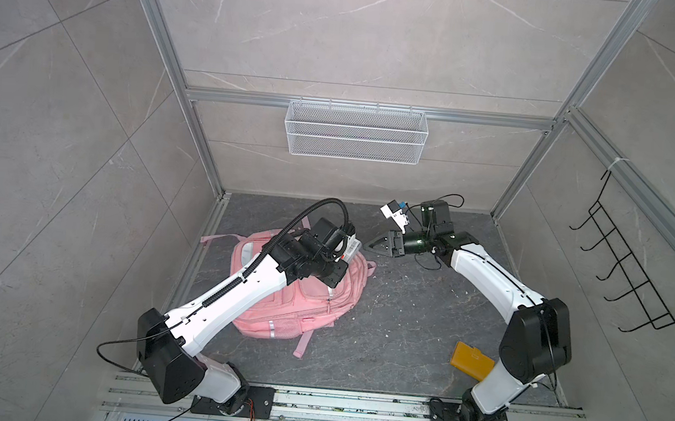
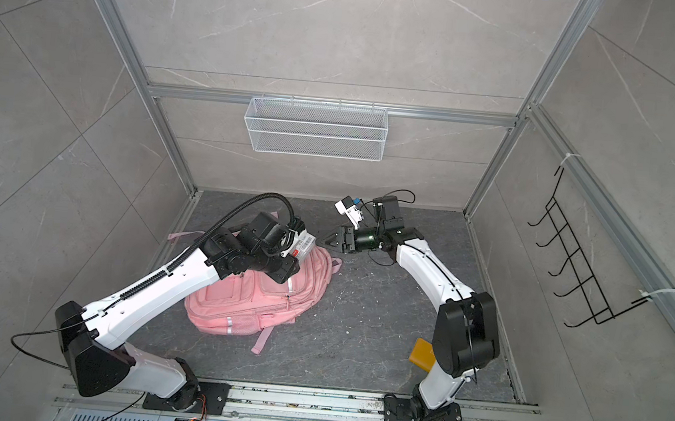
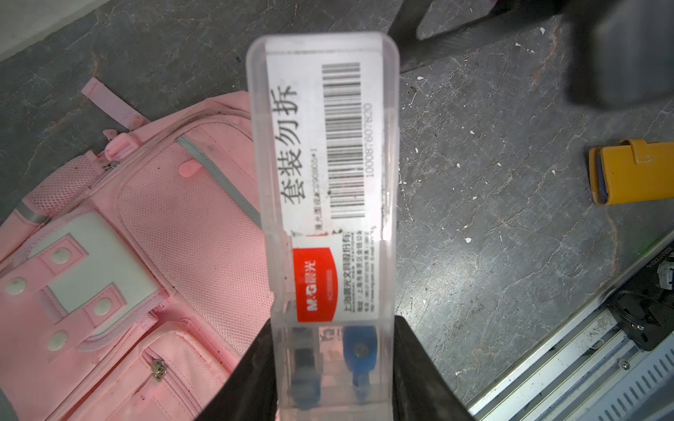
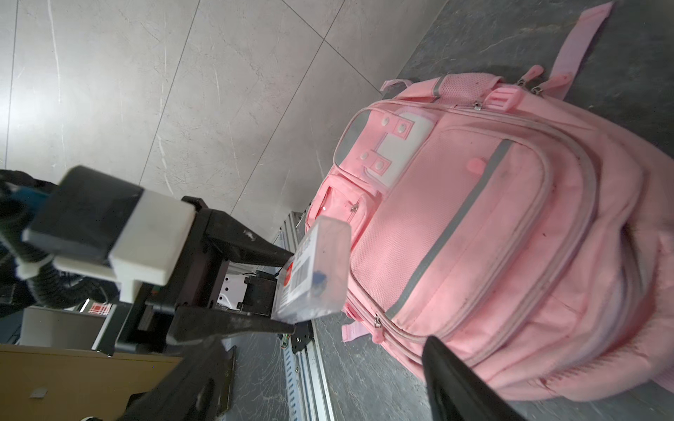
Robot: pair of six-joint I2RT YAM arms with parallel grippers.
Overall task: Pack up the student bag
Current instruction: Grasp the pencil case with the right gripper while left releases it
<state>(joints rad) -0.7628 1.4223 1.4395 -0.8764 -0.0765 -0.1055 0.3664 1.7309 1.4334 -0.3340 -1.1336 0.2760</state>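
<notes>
Left gripper [image 3: 333, 364] clamps a clear stationery box [image 3: 324, 164] above the student bag [image 1: 302, 304], which lies apparently zipped on the floor [image 1: 400, 329]. Right gripper [image 1: 368, 245] gapes empty beside it. Risk: released onto closed fabric, the box slides off.

The clear case [image 3: 321, 182] bears "套装勿拆" and "M&G 晨光".

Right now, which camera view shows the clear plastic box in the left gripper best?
The left wrist view: the clear plastic box fills the middle, label and barcode readable, clamped in the left gripper. The right wrist view shows the box small, from an angle. Both top views show only its end.
</notes>
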